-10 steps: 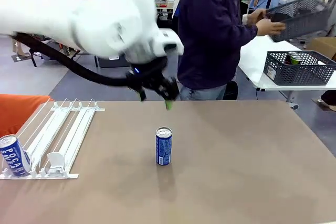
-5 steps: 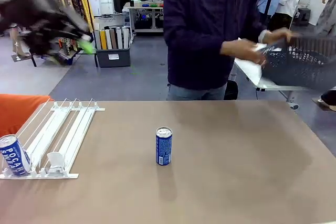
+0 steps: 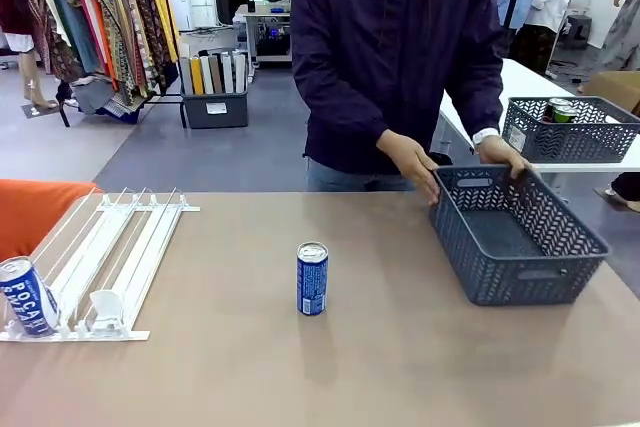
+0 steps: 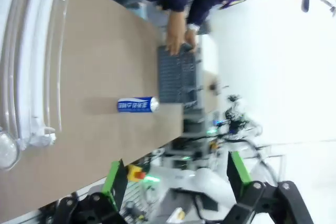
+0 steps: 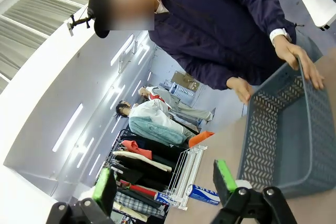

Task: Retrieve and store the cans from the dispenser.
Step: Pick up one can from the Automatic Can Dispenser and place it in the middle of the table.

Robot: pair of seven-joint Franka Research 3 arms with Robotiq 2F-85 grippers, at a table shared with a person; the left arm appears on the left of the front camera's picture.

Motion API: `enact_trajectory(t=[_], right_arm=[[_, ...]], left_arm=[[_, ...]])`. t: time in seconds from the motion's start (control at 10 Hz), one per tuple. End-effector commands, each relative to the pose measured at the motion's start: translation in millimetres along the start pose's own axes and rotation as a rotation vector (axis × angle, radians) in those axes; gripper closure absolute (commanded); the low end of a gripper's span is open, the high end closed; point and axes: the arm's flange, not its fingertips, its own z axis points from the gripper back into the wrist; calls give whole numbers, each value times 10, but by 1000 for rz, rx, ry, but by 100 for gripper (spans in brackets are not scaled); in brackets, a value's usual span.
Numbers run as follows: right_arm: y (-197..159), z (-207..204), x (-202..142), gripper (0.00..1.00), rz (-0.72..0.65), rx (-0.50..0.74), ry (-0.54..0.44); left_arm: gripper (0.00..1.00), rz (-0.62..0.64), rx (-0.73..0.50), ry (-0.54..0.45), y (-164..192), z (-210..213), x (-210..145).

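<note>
One blue can (image 3: 312, 279) with white lettering stands upright in the middle of the brown table. A second blue can (image 3: 27, 295) sits at the low front end of the white and clear dispenser (image 3: 110, 257) on the left. In the left wrist view my left gripper (image 4: 176, 174) is open and empty, high above the table, with the standing blue can (image 4: 136, 104) and the dispenser (image 4: 29, 61) far off. My right gripper (image 5: 165, 182) is open too, holding nothing, well back from the dispenser (image 5: 188, 171) and a blue can (image 5: 202, 194) beside it.
A person at the far side holds a dark grey mesh basket (image 3: 515, 237) with both hands on the table's right part; it looks empty. Another mesh basket (image 3: 570, 129) with cans stands on a white table behind. An orange seat (image 3: 35, 209) is at the left edge.
My left arm swung from above the table's middle up to the left and out of the front view. The person brought the grey basket down onto the table's right side.
</note>
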Motion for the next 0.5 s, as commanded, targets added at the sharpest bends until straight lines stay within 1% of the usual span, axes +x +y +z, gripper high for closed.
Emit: enact_trajectory(t=[0.0,0.1,0.4], right_arm=[[46,-27,32,0,-8,16,-21],[46,-27,32,0,-8,16,-21],[46,-27,32,0,-8,16,-21]], left_arm=[[0,93,-160,-55,356,91,-232],[0,0,0,0,0,0,0],[0,0,0,0,0,0,0]])
